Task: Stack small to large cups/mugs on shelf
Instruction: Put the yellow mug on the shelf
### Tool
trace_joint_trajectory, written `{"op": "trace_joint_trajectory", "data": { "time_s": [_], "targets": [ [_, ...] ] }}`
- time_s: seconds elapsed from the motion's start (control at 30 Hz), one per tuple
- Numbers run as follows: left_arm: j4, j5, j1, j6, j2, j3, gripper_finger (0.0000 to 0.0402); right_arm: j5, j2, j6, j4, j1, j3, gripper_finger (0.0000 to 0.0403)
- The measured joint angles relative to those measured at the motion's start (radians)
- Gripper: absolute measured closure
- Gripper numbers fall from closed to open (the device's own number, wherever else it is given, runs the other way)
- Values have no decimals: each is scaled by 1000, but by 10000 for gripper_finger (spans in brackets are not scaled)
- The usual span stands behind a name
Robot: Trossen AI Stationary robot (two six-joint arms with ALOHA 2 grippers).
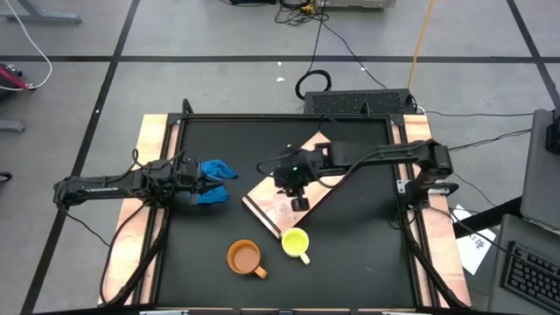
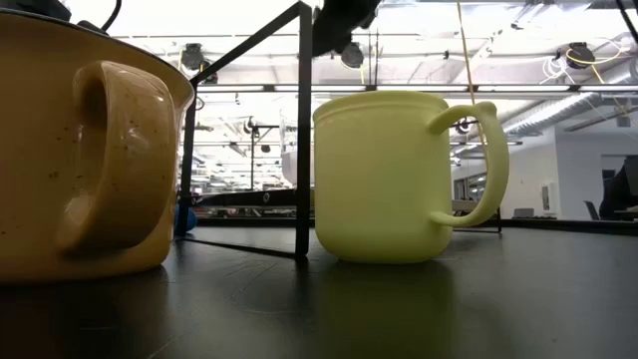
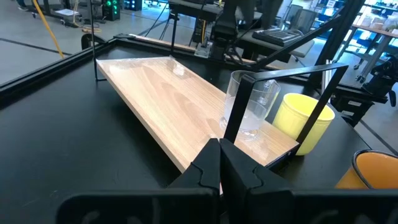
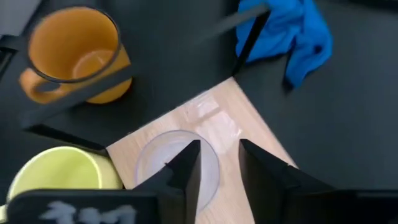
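Right gripper (image 1: pixel 298 196) is over the near corner of the flat light-wood shelf board (image 1: pixel 293 179), which lies skewed at table centre. Right wrist view: its two dark fingers (image 4: pixel 186 167) are parted, straddling part of the rim of the small clear glass cup (image 4: pixel 177 169), one finger over the cup's mouth, the other outside its wall. Can't tell if they actually pinch the wall or just hang above it.

The glass cup stands upright on the board near that corner (image 3: pixel 249 104).

Medium pale-yellow handled cup (image 1: pixel 296 243) sits upright on the black tabletop (image 1: pixel 367 245), just off the board's near corner. Larger orange-brown speckled mug (image 1: pixel 246 258) is upright to its left, close but not touching. In the low view the two (image 2: pixel 384 179) (image 2: pixel 85 150) stand side by side with a gap between them.

Left gripper (image 1: pixel 194 178) rests at the table's left side, fingers clenched together with nothing in them, right beside the crumpled blue cloth (image 1: pixel 214 179).
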Motion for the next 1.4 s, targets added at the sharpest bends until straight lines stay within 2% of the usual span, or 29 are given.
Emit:
{"op": "trace_joint_trajectory", "data": {
  "time_s": [0.17,0.27,0.5,0.6,0.77,1.07,1.23,1.4],
  "targets": [
    [1,0,0,0,0,0,398,0,-84,-43,-20,13,0,390],
    [1,0,0,0,0,0,398,6,-123,-44,-32,24,0,395],
    [1,0,0,0,0,0,398,95,-199,-41,-92,75,-3,402],
    [1,0,0,0,0,0,398,140,-245,-13,-77,107,-51,402],
    [3,0,0,0,0,0,398,209,-367,52,-4,165,-213,403],
    [8,0,0,0,0,0,398,289,-663,152,256,280,-588,403],
    [18,0,0,0,0,0,398,294,-814,199,389,299,-785,403],
    [37,0,0,0,0,0,398,294,-910,250,556,324,-979,403]
  ]
}}
